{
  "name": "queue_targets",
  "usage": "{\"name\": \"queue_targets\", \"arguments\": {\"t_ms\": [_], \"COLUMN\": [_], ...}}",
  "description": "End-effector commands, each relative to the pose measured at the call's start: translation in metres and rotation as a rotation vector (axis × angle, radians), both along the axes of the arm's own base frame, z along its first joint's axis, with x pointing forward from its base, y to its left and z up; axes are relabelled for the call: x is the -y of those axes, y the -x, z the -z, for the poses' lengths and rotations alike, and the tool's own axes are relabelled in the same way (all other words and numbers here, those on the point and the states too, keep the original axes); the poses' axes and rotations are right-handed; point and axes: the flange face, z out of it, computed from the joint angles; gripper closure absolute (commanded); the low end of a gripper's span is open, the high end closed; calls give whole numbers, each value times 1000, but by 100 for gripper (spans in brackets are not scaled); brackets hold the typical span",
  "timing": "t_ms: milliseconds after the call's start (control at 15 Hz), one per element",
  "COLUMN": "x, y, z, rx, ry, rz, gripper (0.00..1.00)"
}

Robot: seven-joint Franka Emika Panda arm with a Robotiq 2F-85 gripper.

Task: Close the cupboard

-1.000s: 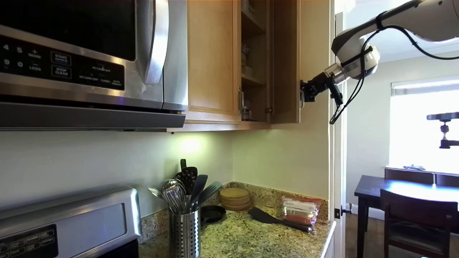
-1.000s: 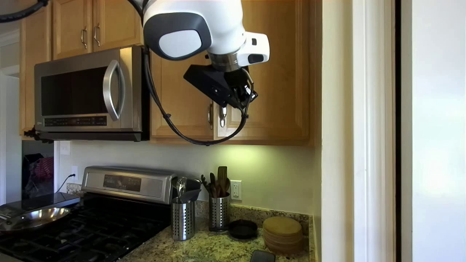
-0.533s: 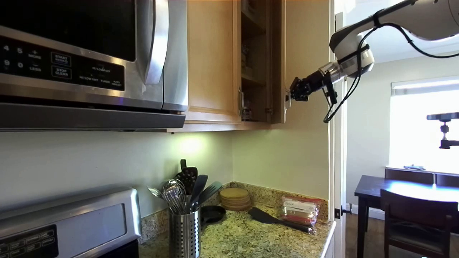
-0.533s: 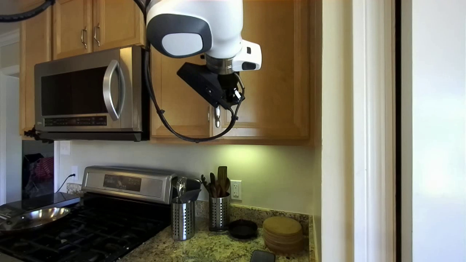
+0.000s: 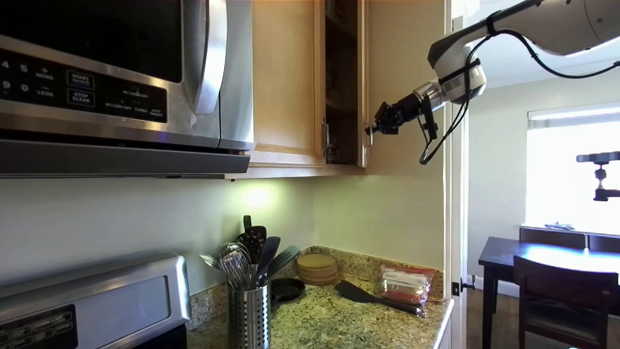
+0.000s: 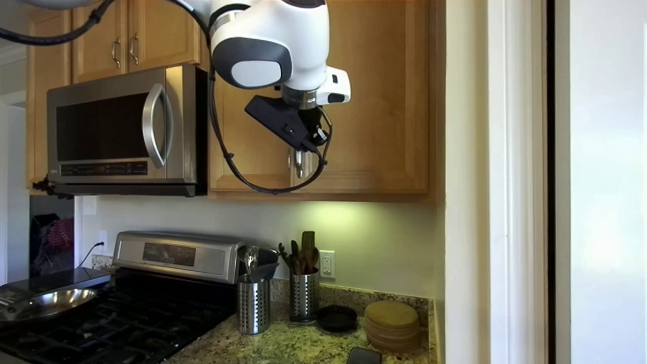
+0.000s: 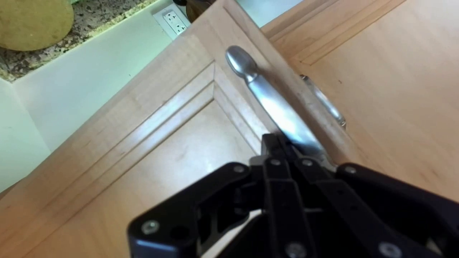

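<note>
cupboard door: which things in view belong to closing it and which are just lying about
Part of the job:
partly open cupboard door
its silver handle
robot's fingers

Just lying about:
black spatula
plastic package
shiny pan
dark pan
round tan stack

The arm is white and rounded, with a dark grey cap that carries a pale oval. Beside a silver ring sits a small white block with two dark patches. Black cable runs outside — looped, strapped on with a black band. Below is a black box — and the gripper, black too, angular, jointed, dotted with round silver screws.
</note>
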Motion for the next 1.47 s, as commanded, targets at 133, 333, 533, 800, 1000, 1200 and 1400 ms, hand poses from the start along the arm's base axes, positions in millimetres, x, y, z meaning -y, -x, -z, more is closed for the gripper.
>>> {"name": "queue_targets", "arguments": {"t_ms": [133, 333, 533, 800, 1000, 1200, 1400], "x": [-7, 10, 23, 26, 24, 19, 7], "y": [-4, 2, 8, 11, 8, 3, -7], "z": [17, 39, 64, 79, 80, 74, 68], "rx": [-7, -47, -89, -99, -89, -52, -7], "ry": [58, 117, 181, 191, 177, 147, 115], "rz": [-35, -9, 12, 48, 69, 90, 102], "gripper": [96, 96, 96, 96, 96, 96, 96]}}
